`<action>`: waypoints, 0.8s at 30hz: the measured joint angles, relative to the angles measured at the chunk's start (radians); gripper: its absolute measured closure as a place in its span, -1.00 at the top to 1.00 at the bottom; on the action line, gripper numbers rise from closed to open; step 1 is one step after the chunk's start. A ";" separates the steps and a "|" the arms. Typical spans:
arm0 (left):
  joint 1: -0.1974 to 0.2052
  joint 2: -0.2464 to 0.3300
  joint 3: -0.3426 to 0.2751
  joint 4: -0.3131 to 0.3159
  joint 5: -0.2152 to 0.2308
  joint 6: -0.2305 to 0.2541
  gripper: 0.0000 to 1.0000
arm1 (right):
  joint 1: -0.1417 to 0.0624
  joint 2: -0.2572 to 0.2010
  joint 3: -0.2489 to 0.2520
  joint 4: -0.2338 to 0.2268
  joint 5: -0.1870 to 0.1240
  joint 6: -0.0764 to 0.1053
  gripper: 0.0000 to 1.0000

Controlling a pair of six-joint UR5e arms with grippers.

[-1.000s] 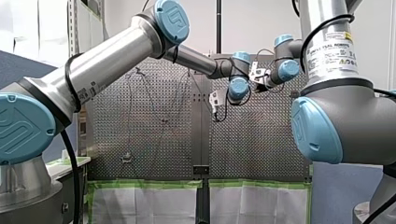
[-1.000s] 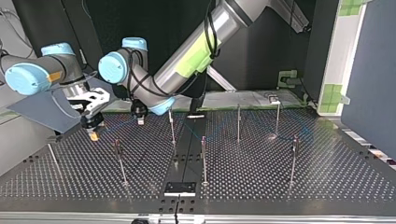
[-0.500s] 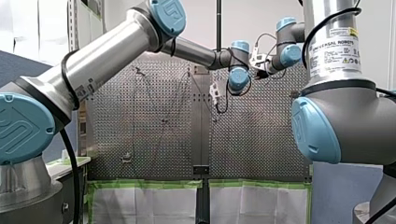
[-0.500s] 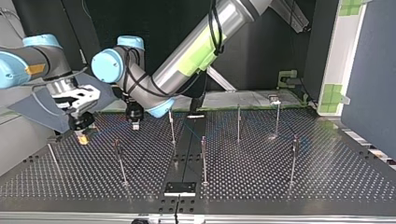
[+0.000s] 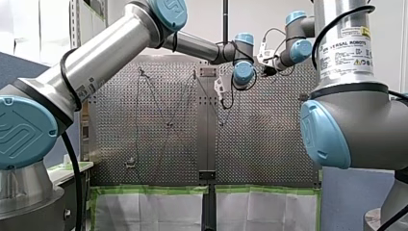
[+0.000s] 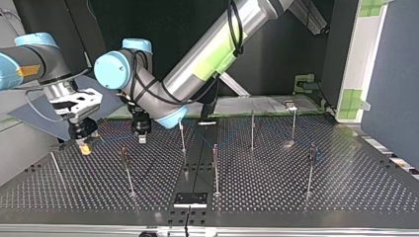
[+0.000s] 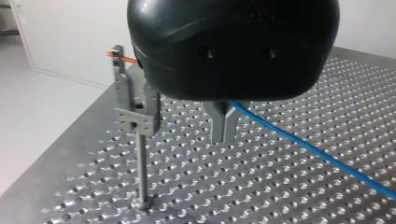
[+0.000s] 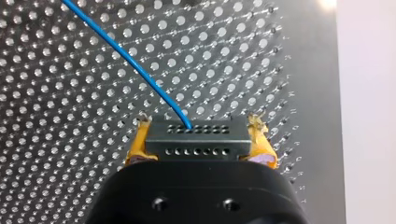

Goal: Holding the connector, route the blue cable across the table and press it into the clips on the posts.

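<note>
In the right wrist view my right gripper (image 8: 198, 140) is shut on a grey connector block (image 8: 196, 135), clamped between its yellow pads (image 8: 137, 147). The blue cable (image 8: 140, 74) leaves the block and runs away over the perforated table. In the left wrist view my left gripper (image 7: 223, 128) has its metal fingers shut on the blue cable (image 7: 303, 144), which trails off to one side. A post with a grey clip (image 7: 136, 119) stands just beside those fingers. In the top view my right gripper (image 6: 84, 143) is at the far left, with my left gripper (image 6: 141, 136) beside it.
Several thin clip posts stand across the table, among them one post (image 6: 126, 168), a second (image 6: 215, 168) and a third (image 6: 311, 168). A black plate (image 6: 190, 199) lies at the near edge. The table's side edge (image 8: 317, 116) runs close to my right gripper.
Both grippers have moved toward the table's near edge. The right one also moved a little outward, and the left one went a little to the left in the top view.
</note>
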 joint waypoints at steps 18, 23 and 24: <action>0.015 0.006 0.008 0.017 0.001 -0.011 -0.98 | 0.000 -0.003 -0.013 0.006 -0.042 0.005 -1.00; 0.027 0.006 0.016 0.053 0.019 -0.002 -0.98 | 0.000 0.002 -0.013 -0.006 -0.072 0.017 -1.00; 0.030 0.006 0.017 0.063 0.026 0.000 -0.98 | 0.000 0.003 -0.013 -0.009 -0.074 0.019 -1.00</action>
